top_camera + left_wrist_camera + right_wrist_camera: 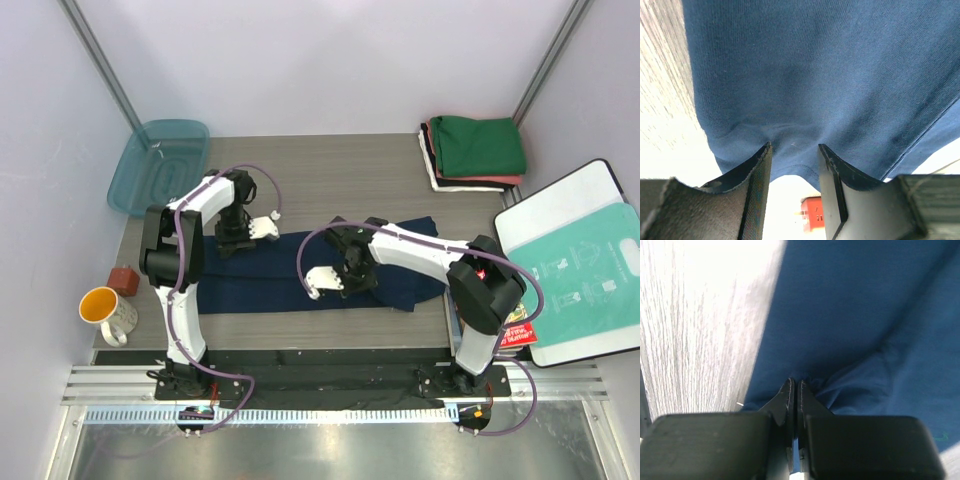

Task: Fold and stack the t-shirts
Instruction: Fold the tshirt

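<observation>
A dark navy t-shirt [270,285] lies spread in a long strip across the near half of the table. My left gripper [235,238] stands open at the shirt's far left edge. In the left wrist view its fingertips [794,147] rest on the cloth [815,75] just above the hem. My right gripper [352,270] is down on the middle of the shirt. The right wrist view shows it [794,382] shut on a puckered fold of the navy cloth [850,315]. Folded t-shirts are stacked at the back right, green [478,145] on top of salmon-red [500,181] and white [432,165].
A teal plastic lid [160,165] leans at the back left corner. A yellow mug [105,310] and a small red-brown block [124,280] sit at the table's left edge. A teal-printed bag on a white board [580,265] lies at the right, with a red packet [515,330] beside it.
</observation>
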Controlling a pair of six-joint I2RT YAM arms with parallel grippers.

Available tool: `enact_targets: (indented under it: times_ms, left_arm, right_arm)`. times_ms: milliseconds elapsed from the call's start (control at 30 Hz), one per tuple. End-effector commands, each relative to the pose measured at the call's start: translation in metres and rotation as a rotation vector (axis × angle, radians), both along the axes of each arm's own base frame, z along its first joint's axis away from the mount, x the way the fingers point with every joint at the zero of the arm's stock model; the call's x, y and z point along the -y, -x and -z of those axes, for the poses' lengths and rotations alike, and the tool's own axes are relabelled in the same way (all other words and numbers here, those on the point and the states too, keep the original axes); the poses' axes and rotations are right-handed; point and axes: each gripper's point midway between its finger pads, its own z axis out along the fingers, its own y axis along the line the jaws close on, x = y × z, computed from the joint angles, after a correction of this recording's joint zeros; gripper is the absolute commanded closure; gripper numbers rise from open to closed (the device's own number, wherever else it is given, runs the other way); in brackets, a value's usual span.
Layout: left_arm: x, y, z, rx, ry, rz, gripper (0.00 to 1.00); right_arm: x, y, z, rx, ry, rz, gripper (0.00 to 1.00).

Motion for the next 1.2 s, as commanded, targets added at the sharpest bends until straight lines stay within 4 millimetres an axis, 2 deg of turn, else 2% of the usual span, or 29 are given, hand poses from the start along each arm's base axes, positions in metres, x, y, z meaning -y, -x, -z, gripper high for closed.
enact_targets:
  times_ms: [0,33,133,300,433,467,567,600,733,900,967,1000,1067,1167]
  left_arm:
    - [0.003,-0.005,-0.002,0.005,0.021,0.001,0.58]
    - [0.003,-0.005,-0.002,0.005,0.021,0.004,0.58]
    - [0.003,-0.006,-0.002,0.006,0.021,0.004,0.58]
    - [0.003,-0.01,-0.002,0.009,0.019,0.003,0.58]
    - [0.002,-0.012,-0.002,0.009,0.009,0.014,0.58]
    - [0.001,-0.012,-0.001,0.007,0.007,0.015,0.58]
    - [0.002,-0.014,-0.001,0.004,0.008,0.017,0.58]
    - [0.002,-0.017,-0.002,0.01,0.01,0.017,0.58]
    - [0.003,-0.019,-0.004,0.008,0.011,0.017,0.58]
    - [0.002,-0.022,-0.006,0.011,0.003,0.024,0.58]
    - [0.001,-0.024,-0.008,0.017,0.0,0.029,0.58]
    - [0.001,-0.024,-0.008,0.014,-0.004,0.028,0.57]
    - [0.002,-0.028,-0.011,0.021,-0.004,0.03,0.57]
    - [0.002,-0.031,-0.016,0.022,-0.009,0.029,0.57]
  right_arm:
    - [-0.026,-0.011,-0.032,-0.023,-0.117,0.089,0.99]
    - [-0.031,-0.018,-0.04,-0.023,-0.142,0.106,0.99]
    - [-0.041,-0.016,-0.046,-0.074,-0.182,0.142,0.99]
    - [-0.045,-0.005,-0.044,-0.148,-0.184,0.152,0.99]
    - [-0.033,0.006,-0.039,-0.195,-0.13,0.103,0.88]
    - [-0.027,0.011,-0.037,-0.211,-0.106,0.083,0.78]
    - [-0.016,0.017,-0.037,-0.233,-0.057,0.042,0.64]
    - [-0.014,0.017,-0.038,-0.229,-0.05,0.038,0.62]
    - [-0.011,0.006,-0.051,-0.175,-0.077,0.061,0.57]
    - [-0.006,-0.005,-0.077,-0.097,-0.161,0.153,0.56]
    - [-0.002,-0.008,-0.079,-0.056,-0.183,0.168,0.55]
    - [0.004,-0.001,-0.073,-0.061,-0.175,0.169,0.55]
    - [0.008,0.003,-0.081,-0.039,-0.204,0.185,0.52]
    - [0.021,0.016,-0.074,-0.041,-0.191,0.206,0.52]
